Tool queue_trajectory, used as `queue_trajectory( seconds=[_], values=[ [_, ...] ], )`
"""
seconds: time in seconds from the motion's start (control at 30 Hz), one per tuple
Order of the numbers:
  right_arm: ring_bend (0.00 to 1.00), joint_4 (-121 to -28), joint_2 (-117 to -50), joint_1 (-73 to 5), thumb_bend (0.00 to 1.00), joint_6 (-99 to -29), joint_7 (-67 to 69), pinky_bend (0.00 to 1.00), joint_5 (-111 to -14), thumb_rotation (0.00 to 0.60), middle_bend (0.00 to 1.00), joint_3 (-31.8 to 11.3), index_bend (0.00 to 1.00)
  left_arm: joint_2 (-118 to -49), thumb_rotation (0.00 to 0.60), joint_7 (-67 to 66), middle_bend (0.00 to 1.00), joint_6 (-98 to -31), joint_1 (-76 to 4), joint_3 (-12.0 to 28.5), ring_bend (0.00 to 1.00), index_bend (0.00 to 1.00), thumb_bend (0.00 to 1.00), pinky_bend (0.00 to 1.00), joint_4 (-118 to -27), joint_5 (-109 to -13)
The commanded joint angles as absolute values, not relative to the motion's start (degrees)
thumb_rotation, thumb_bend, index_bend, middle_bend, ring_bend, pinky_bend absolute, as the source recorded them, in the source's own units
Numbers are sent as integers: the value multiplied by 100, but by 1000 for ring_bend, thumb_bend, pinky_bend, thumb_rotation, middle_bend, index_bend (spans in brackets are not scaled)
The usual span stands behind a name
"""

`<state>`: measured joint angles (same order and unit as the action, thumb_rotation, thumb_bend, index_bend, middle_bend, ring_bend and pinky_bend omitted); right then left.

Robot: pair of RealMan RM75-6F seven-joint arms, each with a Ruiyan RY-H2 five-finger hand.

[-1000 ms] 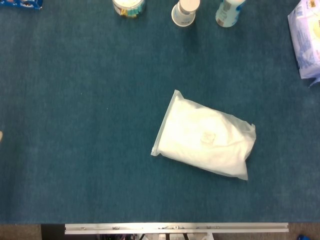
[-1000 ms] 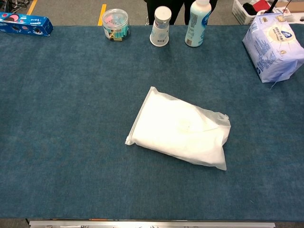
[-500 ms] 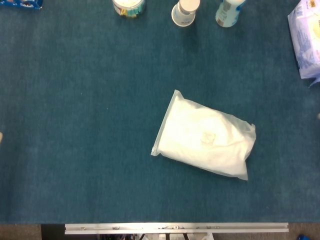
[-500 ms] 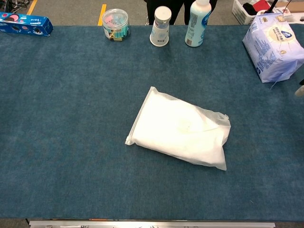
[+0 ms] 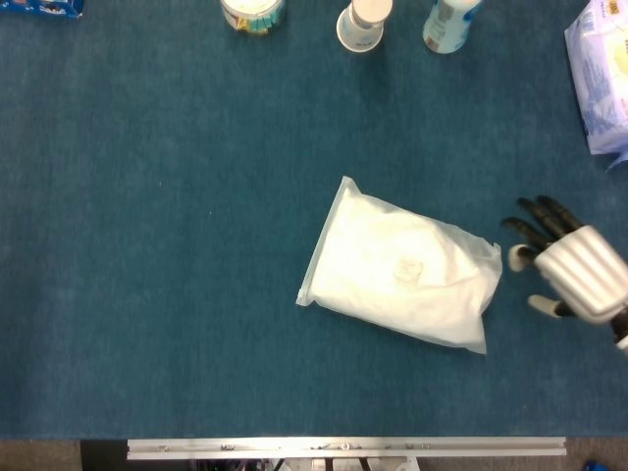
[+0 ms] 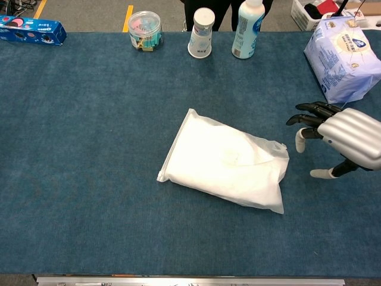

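Your right hand [image 5: 574, 273] comes in from the right edge of the frame, just below mid-height, with its fingers [image 5: 535, 222] spread apart and holding nothing; in the chest view the same hand [image 6: 345, 140] sits at mid-height on the right, dark fingertips pointing toward the centre and the pale thumb [image 6: 300, 140] hanging down. The thing nearest it is the white bag [image 5: 400, 266], lying flat on the blue table [image 5: 167, 245] a little right of centre. The bag lies to the left of your hand, near but not touching: a strip of bare cloth shows between its right end and your fingertips in both views. Mind the bag's long axis, which runs on a slant from the upper left, where the sealed strip edge [image 5: 322, 242] sits, down to the lower right corner [image 6: 277, 205]. So the end that faces your hand is the short, rumpled right end [image 6: 281, 158], not a long side. Your left hand is in neither view, so the right one is plainly the closer of the two. Along the top edge of the frame stand a clear jar [image 6: 144, 30], a cup [image 6: 201, 33] and a bottle [image 6: 246, 28], well apart from the bag, and a tissue pack [image 6: 342, 56] sits at the upper right, above your hand.
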<state>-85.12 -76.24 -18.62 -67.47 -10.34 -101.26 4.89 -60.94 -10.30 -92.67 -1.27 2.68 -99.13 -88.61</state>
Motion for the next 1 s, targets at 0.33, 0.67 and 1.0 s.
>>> queue_trajectory(
  seconds=[0.33, 0.67, 1.0],
  values=[
    [0, -7877, -8220, -2075, 0, -6850, -573, 58, -10375, 600, 166, 596, 433, -6070, 600, -1058, 433, -9257, -106, 275, 377, 445, 184, 507, -9933, -8834],
    [0, -7752, -8302, -2129, 0, -6635, -729, 37, -10230, 600, 149, 696, 432, -6064, 600, -1050, 433, -9258, -102, 280, 376, 444, 183, 507, -9943, -8852],
    [0, -7713, -8367, -2158, 0, -6843, -642, 35, -10307, 600, 147, 718, 454, -6062, 600, -1041, 434, -9244, -106, 287, 376, 444, 184, 507, -9939, -8855]
  ],
)
